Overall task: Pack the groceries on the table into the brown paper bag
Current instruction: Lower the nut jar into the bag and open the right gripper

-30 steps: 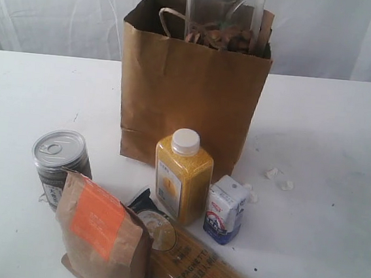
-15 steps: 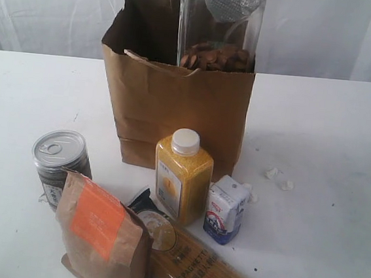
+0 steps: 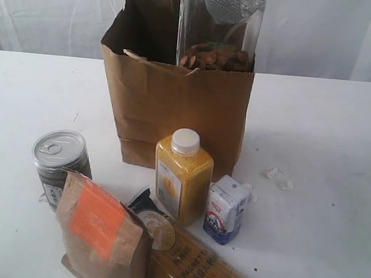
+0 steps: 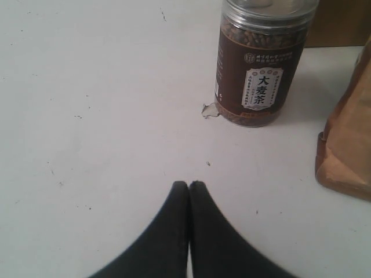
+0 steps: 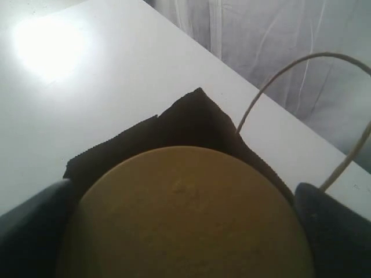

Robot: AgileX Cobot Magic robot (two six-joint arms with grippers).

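Jar (image 3: pixel 212 33) hangs upright in the mouth of the bag (image 3: pixel 175 105), gripped at its top by the right claw (image 5: pixel 185 229). Left claw (image 4: pixel 189 188) is clenched empty above the worktop (image 4: pixel 87 87) near the can (image 4: pixel 261 63).

It is bright and soft in here. A big white glare sits on the table (image 5: pixel 49 46). The top of the clear gold-lidded jar (image 5: pixel 185 220) looks fuzzy up close. The brown paper bag (image 3: pixel 174 118) drops a pale shadow.

Exterior angled down at table (image 3: pixel 331 127), left wrist low near can (image 4: pixel 261 75), right wrist over jar (image 5: pixel 185 214)
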